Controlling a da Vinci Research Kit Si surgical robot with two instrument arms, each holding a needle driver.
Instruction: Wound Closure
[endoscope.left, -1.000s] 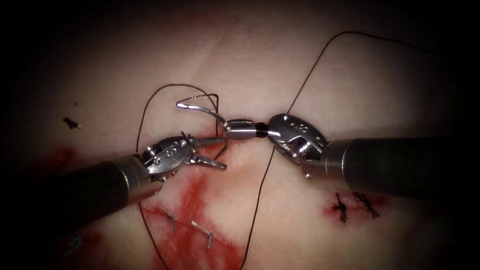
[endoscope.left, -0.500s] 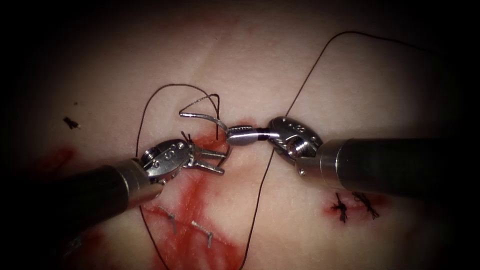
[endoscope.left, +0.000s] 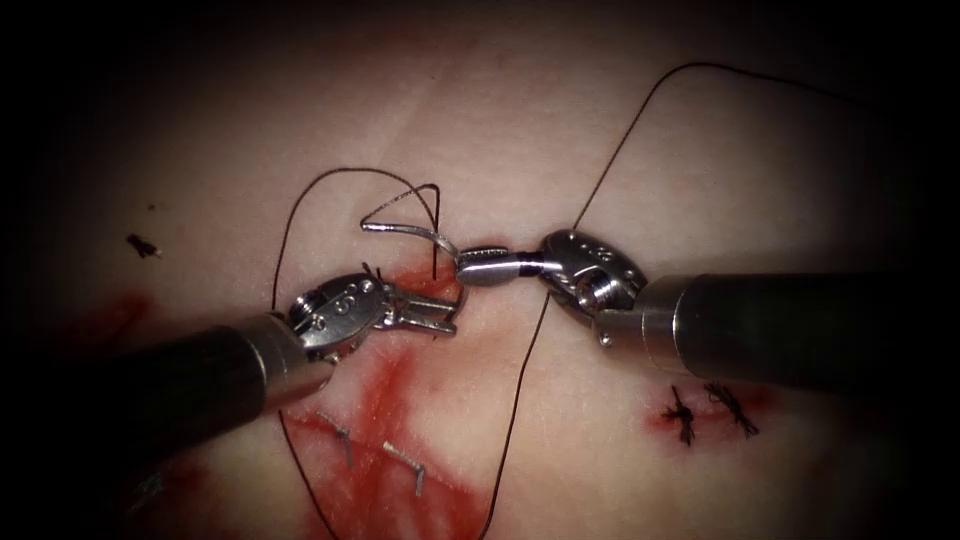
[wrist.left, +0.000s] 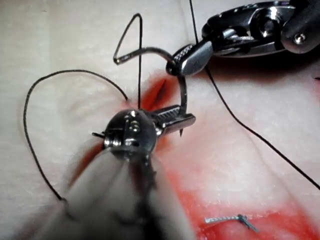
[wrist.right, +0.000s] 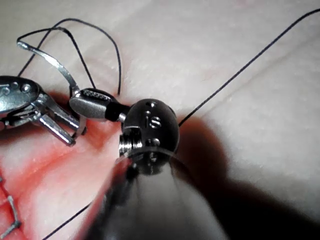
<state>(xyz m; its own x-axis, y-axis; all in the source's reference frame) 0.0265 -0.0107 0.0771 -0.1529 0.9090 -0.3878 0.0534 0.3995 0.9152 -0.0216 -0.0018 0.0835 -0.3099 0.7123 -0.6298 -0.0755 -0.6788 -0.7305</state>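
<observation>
Endoscope view: the right tool (endoscope.left: 478, 266) is clamped on the needle (endoscope.left: 432, 238) near the middle of its curve. The swaged end (endoscope.left: 372, 227) lies free to the far left, above the tissue (endoscope.left: 620, 110). The needle's pointed half bends down to the left tool (endoscope.left: 445, 312), whose jaws stand slightly apart around it, just at the red-stained cut (endoscope.left: 440, 285). Thread (endoscope.left: 300, 205) loops from the swaged end round the left tool's far side and runs on toward the near edge; a second strand (endoscope.left: 525, 360) passes under the right tool's wrist. Two grey knotted stitches lie in the red-stained area (endoscope.left: 385, 400) nearby, and dark cut ends of thread (endoscope.left: 685, 417) sit near the right shaft.

Left wrist view: the left tool (wrist.left: 175, 119) has its jaws a little open with the needle (wrist.left: 183, 95) passing between them, its tip (wrist.left: 181, 133) just clear below. The right tool (wrist.left: 189, 57) grips the needle higher up.

Right wrist view: the right tool (wrist.right: 86, 100) is closed on the needle (wrist.right: 55, 62); the left tool (wrist.right: 62, 127) lies beside it, jaws parted.
</observation>
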